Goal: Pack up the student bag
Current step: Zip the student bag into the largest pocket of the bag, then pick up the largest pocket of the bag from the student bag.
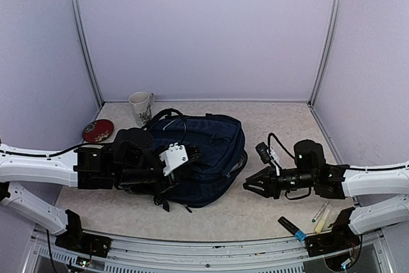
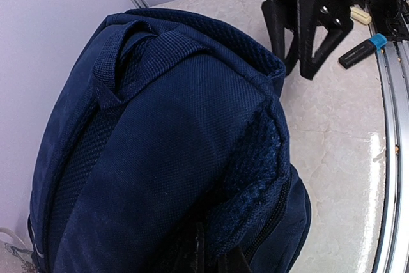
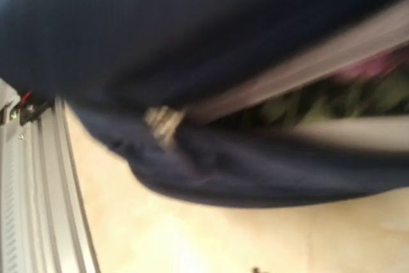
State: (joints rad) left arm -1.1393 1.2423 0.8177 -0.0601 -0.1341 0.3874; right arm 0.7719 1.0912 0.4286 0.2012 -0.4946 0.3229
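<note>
Lilac walls all round, a pale marbled desk (image 1: 268, 126) below. Far left sits a round red dish (image 1: 98, 130), and just behind it to the right a flowered mug (image 1: 140, 107). On to the left fingers (image 1: 193, 153): pressed together, right up against the middle of the student bag (image 1: 214, 148) (whether cloth is pinched between them, I cannot tell). The navy bag lies in the middle of the desk, a black strap looping at its far left corner. Just beside its right edge, clear of it, the right fingers (image 1: 257, 180) stand parted with nothing between them. Near right, by the rail, lie a black marker with a blue cap (image 1: 292, 228) and two pale pens (image 1: 319, 212). The right wrist view is mostly blur, just dark cloth and a pale band.
</note>
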